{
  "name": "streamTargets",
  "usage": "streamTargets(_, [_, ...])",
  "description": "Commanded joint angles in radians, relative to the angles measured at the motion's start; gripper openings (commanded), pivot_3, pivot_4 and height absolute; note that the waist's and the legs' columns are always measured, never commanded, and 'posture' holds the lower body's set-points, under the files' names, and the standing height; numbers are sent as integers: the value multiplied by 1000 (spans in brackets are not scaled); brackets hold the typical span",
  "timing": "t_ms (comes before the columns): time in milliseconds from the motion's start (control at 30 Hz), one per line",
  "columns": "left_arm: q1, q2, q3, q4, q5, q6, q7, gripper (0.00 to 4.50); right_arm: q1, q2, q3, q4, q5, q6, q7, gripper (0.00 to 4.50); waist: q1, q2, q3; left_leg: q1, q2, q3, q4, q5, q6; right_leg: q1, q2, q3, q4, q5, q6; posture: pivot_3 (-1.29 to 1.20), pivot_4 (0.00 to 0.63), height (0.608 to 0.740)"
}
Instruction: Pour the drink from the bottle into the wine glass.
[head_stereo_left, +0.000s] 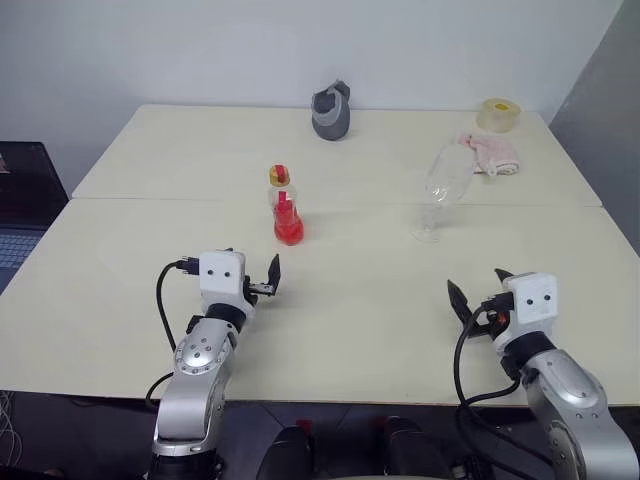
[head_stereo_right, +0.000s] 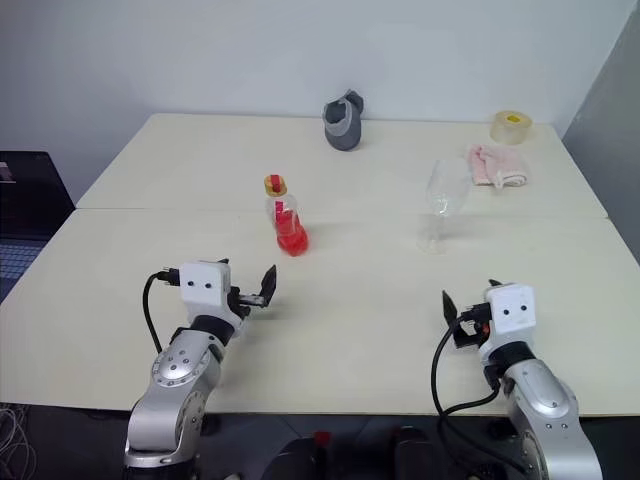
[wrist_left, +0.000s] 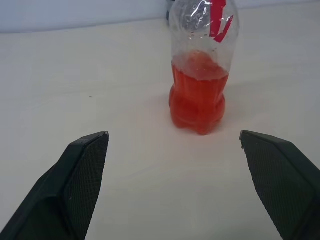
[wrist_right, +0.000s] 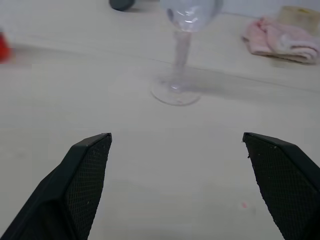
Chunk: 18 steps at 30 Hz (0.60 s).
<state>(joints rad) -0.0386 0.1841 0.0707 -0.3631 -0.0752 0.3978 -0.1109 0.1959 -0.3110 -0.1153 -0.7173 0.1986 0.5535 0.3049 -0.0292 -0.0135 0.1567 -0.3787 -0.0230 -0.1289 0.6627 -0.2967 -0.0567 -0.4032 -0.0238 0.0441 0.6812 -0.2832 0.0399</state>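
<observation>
**Approaching Bottle and Glass: Failure Risks**

Standing on the table, the bottle is upright, capped, and about one-third full of the drink. The wine glass stands upright well to its right. A grey cup, a pink cloth and a tape roll sit farther back.

The left gripper is spread wide and empty, short of the bottle. The right gripper is likewise spread and empty, short of the glass.

Risks, largest first:
1. The cap stays on; pouring is likely blocked.
2. The tall, narrow-footed glass probably tips if a finger bumps it.
3. The light bottle may topple under an off-centre approach.
4. Squeezing thin plastic may spurt liquid.
</observation>
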Motion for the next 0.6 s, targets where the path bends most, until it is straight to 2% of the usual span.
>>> streamTargets(33, [-63, 11, 14, 64, 8, -71, -4, 4486, -34, -64, 8, -57, 101, -27, 131, 4500, 0, 0, 0, 0, 0, 0, 0, 0, 0, 0, 0, 0, 0, 0, 0, 0, 150, 740])
streamTargets(233, [-145, 17, 1, 193, 11, -154, -25, 4486, -126, -177, 15, 32, 142, -98, 274, 4500, 0, 0, 0, 0, 0, 0, 0, 0, 1, 0, 0, 0, 0, 0, 0, 0, 150, 740])
streamTargets(367, [-178, 4, -14, 243, -2, -193, -51, 4486, -194, -191, 20, 104, 143, -115, 284, 4500, 1, -1, 0, 0, 0, 0, 1, 0, 0, 0, 0, -1, 0, 0, 0, 0, 150, 740])
streamTargets(600, [-189, -24, -33, 271, -14, -212, -72, 4486, -215, -190, 35, 103, 149, -108, 283, 4500, 1, -1, 0, 0, 0, 0, 1, 0, -1, 0, 0, -1, 0, 0, 0, 0, 150, 740])
